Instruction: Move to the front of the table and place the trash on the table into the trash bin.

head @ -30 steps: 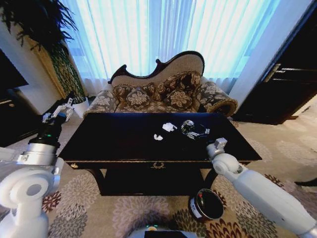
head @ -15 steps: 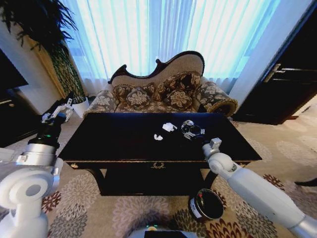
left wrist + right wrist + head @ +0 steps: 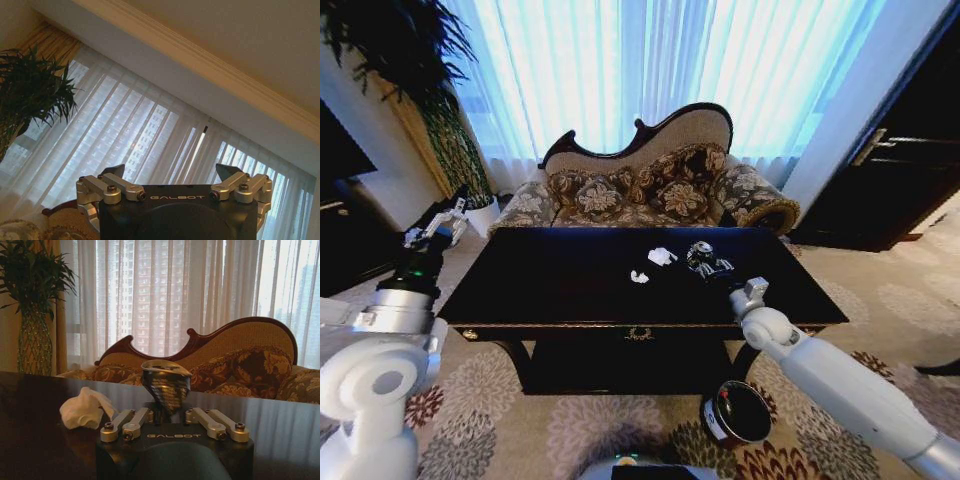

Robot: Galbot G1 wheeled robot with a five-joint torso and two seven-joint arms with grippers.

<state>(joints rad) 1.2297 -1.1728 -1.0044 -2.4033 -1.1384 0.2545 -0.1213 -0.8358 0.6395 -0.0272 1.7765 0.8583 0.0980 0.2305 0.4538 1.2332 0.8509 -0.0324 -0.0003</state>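
Your right gripper (image 3: 166,416) sat level w/ the crushed can (image 3: 165,385), apparently pinched between its narrowed fingers; left gripper (image 3: 172,176) gaped wide, parked.

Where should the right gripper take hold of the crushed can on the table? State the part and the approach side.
Grip the crushed can across its pleated waist, below the flared top rim. It stands upright on the table, so a level approach from the robot's side works; the right gripper is already lined up there. The paper wad lies to one side, clear of that path.
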